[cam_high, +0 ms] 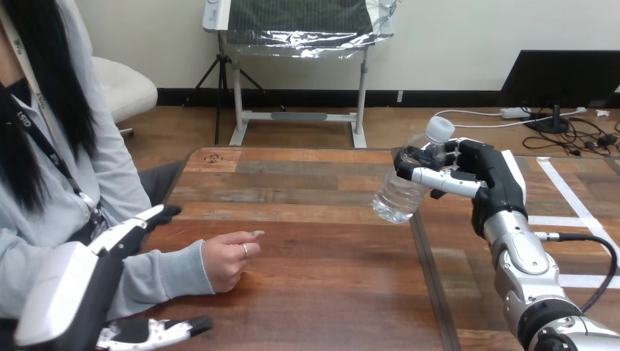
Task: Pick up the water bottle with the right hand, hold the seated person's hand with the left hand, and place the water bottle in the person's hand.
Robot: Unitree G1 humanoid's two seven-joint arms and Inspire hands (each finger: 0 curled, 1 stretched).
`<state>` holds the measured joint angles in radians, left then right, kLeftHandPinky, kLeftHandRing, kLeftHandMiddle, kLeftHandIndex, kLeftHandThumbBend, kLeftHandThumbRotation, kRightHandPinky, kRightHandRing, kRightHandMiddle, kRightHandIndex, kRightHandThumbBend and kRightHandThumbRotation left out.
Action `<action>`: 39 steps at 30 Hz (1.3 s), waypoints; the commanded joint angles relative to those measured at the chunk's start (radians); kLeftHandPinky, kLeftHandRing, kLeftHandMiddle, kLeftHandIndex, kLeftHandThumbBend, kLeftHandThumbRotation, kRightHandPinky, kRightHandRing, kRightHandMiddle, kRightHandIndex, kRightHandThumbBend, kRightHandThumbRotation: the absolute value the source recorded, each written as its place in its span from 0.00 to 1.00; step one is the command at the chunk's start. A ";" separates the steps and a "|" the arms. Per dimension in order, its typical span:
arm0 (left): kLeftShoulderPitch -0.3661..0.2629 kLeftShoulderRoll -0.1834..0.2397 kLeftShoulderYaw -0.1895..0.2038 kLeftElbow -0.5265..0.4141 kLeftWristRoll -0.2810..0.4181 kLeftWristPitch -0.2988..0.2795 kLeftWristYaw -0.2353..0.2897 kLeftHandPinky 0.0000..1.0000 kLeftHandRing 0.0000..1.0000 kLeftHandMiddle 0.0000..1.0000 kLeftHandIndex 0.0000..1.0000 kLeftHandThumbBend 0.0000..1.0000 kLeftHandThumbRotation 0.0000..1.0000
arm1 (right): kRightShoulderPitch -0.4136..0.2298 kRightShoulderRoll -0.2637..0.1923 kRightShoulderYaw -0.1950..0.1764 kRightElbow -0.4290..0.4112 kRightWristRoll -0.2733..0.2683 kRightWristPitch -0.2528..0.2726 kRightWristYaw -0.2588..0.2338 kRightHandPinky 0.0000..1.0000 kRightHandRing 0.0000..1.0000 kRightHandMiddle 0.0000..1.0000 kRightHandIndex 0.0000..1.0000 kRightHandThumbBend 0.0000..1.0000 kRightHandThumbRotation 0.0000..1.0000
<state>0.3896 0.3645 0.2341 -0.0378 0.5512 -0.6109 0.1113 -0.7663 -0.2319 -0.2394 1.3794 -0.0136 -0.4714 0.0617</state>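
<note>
A clear water bottle [403, 189] with a white cap hangs tilted above the table's right half, its cap up and to the right. My right hand [486, 170] is shut on it, fingers curled round its upper part. The person's hand [228, 257] rests on the table at the left, loosely curled, holding nothing. My left hand [117, 241] is raised at the lower left, over the person's forearm, fingers straight and open; whether it touches the sleeve I cannot tell.
The wooden table [322, 219] has a dark seam running down its right part. The person sits at the left side.
</note>
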 commanded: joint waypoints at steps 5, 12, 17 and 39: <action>-0.074 0.086 0.022 -0.056 -0.035 0.046 -0.044 0.67 0.75 0.77 0.77 1.00 0.15 | -0.048 0.002 -0.016 -0.069 0.028 -0.079 0.036 0.30 0.36 0.43 0.43 0.91 0.00; -0.092 0.127 0.021 -0.081 -0.024 0.121 -0.097 0.64 0.73 0.75 0.76 1.00 0.12 | -0.043 0.005 -0.028 -0.071 0.049 -0.094 0.077 0.30 0.36 0.43 0.44 0.90 0.00; -0.108 0.154 0.014 -0.088 -0.018 0.169 -0.140 0.64 0.72 0.75 0.76 1.00 0.11 | -0.041 0.004 -0.030 -0.073 0.056 -0.102 0.093 0.31 0.36 0.44 0.44 0.90 0.00; -0.274 0.239 -0.082 0.108 0.030 0.180 -0.179 0.62 0.68 0.72 0.73 1.00 0.14 | -0.026 -0.006 -0.036 -0.093 0.089 -0.133 0.160 0.32 0.38 0.45 0.45 0.87 0.00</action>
<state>0.2020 0.5597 0.1943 0.0181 0.5632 -0.4345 -0.0648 -0.7575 -0.2289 -0.2516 1.3672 0.0416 -0.5518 0.1948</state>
